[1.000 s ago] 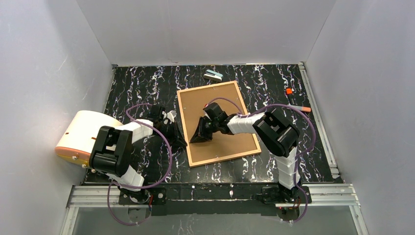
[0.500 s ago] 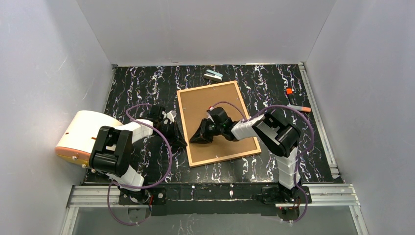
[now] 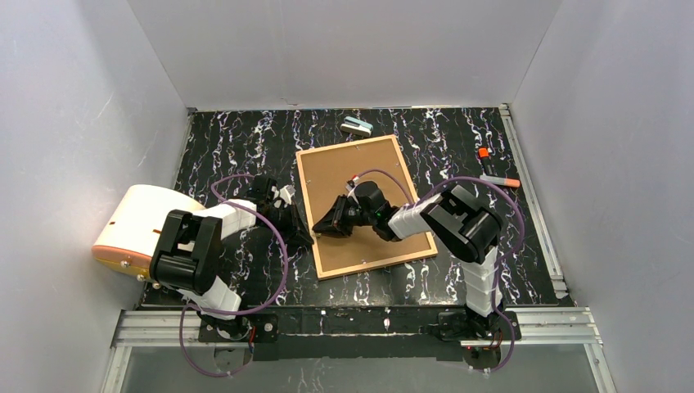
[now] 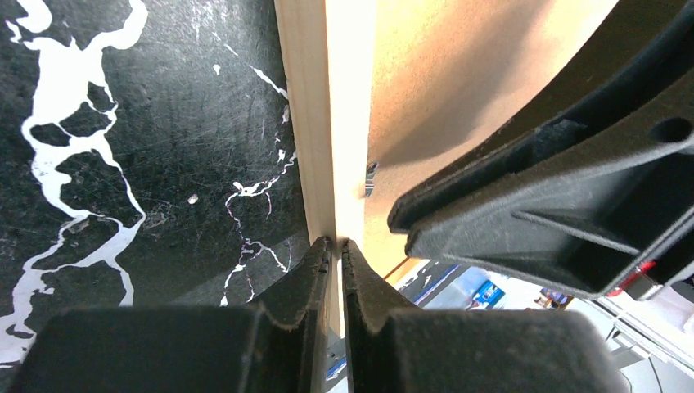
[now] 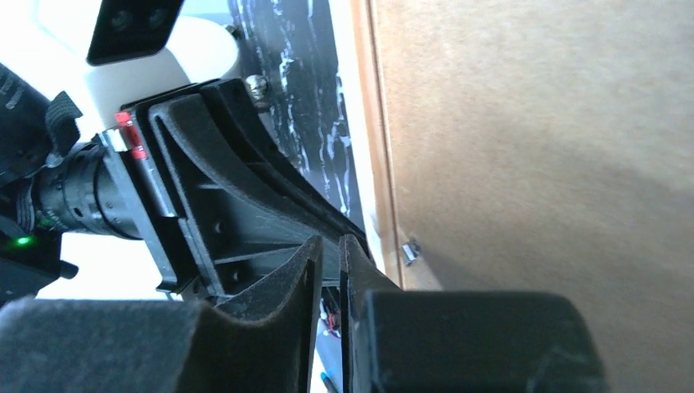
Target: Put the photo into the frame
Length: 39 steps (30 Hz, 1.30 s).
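The frame is lying face-down approx. at table centre, w/ the brown backing board sitting inside its light-wood border. The photo is not showing in any view; whether it is lying under the board cannot be told.

Handling, est.: the frame is looking stiff but thin and its pane fragile, so take it by the wood border, not by the board. A glossy print is prob. marking and sliding easily, so hold it by the edges.

A small metal tab is sitting at the board's left edge, prob. a retaining clip.

Left gripper is sitting w/ fingers closed to a thin slit, nothing between them, tips at the frame's left border. Right gripper is sitting low over the board just beside that tab, fingers slightly open, holding nothing.

Table is black w/ white veining, looking smooth and scratched.

- Left: white-and-orange rounded unit
- Behind the frame: teal-white item
- Right: orange-capped marker

White walls are enclosing three sides
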Tool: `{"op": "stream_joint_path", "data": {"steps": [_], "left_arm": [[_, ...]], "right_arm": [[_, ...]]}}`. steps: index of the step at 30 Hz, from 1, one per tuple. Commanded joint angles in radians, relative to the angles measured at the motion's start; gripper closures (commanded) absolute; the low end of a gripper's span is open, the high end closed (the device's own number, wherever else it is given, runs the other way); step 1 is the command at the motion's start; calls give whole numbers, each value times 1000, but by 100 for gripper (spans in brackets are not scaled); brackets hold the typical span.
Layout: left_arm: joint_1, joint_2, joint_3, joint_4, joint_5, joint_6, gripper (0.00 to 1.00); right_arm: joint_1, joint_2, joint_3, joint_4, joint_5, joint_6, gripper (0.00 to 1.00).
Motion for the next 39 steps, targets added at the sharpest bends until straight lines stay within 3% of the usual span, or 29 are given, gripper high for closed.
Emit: {"op": "stream_joint_path", "data": {"steps": [1,8,17,23,34,39], "left_arm": [[-20,42,-42,-31,-133,25,95],[-21,37,-42,-31,-148,22,80],[-20,13,-20,-23,-189,-2,69],[-18,-5,28,-12,-170,-27,60],[5,-25,132,-7,-255,-44,33],[8,-12,152,32,-310,-43,22]], "right_arm": [[-2,-70,0,-127,78,-68,78],[-1,-123,23,-375,169,-168,65],[-10,-177,51,-508,264,-250,64],[-81,-217,52,-562,262,-301,62],[-196,-305,198,-927,386,-444,56],[-228,-332,284,-1070,442,-497,50]]}}
